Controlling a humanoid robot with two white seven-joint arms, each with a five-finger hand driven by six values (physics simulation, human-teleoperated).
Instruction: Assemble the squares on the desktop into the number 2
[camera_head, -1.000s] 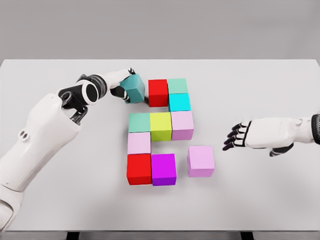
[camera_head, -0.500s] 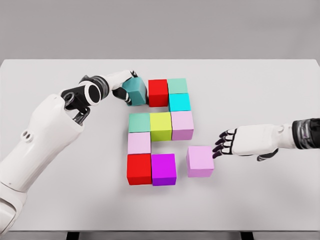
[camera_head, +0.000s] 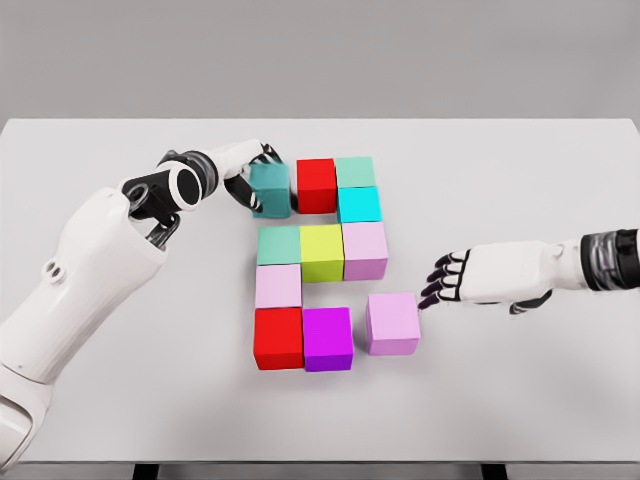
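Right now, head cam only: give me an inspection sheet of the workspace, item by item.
Surface: white table, flat, bare around the blocks.
Job's things: eleven cubes. Top row: teal cube, red cube, green cube, with the cyan cube below the green one. The middle row, left column and bottom pair sit packed together. Loose pink cube sits just right of the magenta cube, narrow gap left.
Clutter: nothing seen.
Grippers: left hand wrapped on the teal cube; right hand open, fingertips at the loose pink cube's right edge.
Cables: nothing seen.
Surroundings: plain grey backdrop.
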